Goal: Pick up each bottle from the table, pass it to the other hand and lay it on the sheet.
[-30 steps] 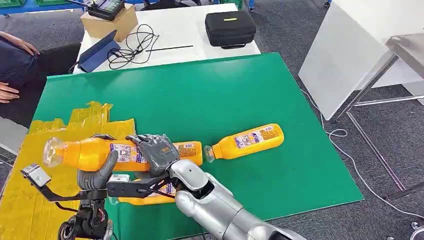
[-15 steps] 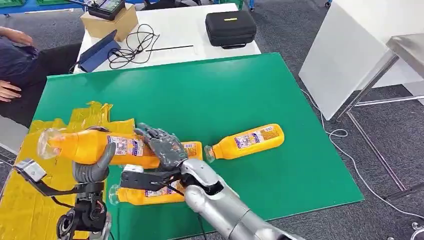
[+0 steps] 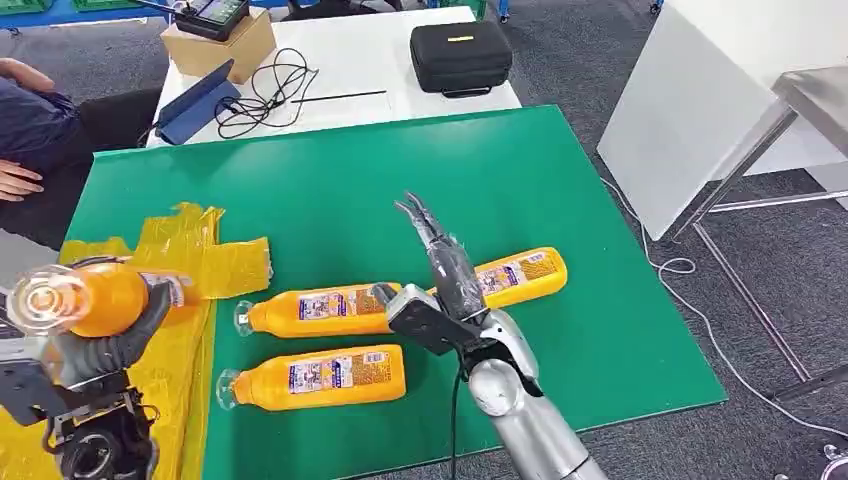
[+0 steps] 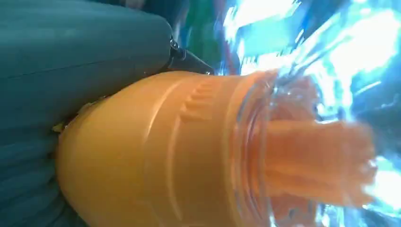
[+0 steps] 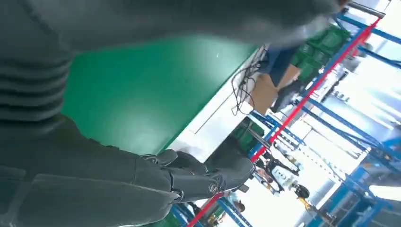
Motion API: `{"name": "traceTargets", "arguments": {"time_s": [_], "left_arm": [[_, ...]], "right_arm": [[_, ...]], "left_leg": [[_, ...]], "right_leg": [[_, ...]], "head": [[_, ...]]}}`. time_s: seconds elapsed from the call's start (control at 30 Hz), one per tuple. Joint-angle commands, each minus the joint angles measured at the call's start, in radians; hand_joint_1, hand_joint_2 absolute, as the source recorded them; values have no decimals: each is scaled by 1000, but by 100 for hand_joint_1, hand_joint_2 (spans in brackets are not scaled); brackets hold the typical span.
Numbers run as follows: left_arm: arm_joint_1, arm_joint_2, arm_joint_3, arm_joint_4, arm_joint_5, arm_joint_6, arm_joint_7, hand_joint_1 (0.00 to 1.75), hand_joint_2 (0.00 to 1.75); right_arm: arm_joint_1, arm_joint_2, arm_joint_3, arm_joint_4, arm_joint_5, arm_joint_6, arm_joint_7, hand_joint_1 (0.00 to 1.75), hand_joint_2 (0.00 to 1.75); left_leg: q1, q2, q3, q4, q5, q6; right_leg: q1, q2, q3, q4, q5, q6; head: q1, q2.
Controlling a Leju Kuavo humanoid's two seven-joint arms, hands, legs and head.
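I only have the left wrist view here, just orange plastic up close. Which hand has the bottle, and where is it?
Observer: The left hand holds the bottle above the yellow sheet, at the table's left end.
Operator: Is the right hand in the way?
Observer: No, the right hand is apart from it, fingers straight, holding nothing.
Operator: How many bottles are left?
Observer: Three bottles lie on the green table.

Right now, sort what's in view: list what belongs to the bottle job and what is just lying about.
Job:
held bottle in left hand
three bottles on the table
yellow sheet
right hand, holding nothing
green table

Lying about:
black case
cardboard box
cables
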Motion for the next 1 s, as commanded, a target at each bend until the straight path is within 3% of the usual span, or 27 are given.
{"name": "traceTargets", "arguments": {"time_s": [0.03, 0.47, 0.5, 0.83, 1.0], "left_arm": [[-126, 76, 12, 234, -718, 305, 140, 175, 175], [-187, 67, 22, 390, -894, 305, 180, 175, 175], [-327, 83, -4, 638, -1107, 305, 301, 175, 175], [-668, 100, -125, 1240, -1241, 304, 478, 175, 175], [-689, 104, -130, 1267, -1237, 305, 481, 175, 175]], "right_arm": [[-71, -73, 15, 33, -103, 33, -24, 0, 0], [-61, -87, 37, 27, -120, 39, -34, 0, 0], [-63, -91, 56, 22, -130, 51, -36, 0, 0], [3, -137, 60, -72, -140, 51, -38, 0, 0], [18, -143, 62, -94, -139, 51, -38, 0, 0]], "left_leg": [[0, 0, 4, -1, 0, -1], [0, 0, 4, -1, 0, -1], [-1, -2, 6, -2, 1, -1], [0, -10, 4, 1, 2, -1], [0, -6, 4, 1, 0, -1]], "right_leg": [[0, -2, 4, -1, 0, -1], [0, -2, 5, -1, 0, 0], [-1, -4, 7, -2, -1, 0], [0, -11, 7, 0, -1, -1], [0, -7, 6, 0, -1, 0]], "head": [[0, 0], [0, 0], [0, 0], [0, 0], [0, 0]]}}
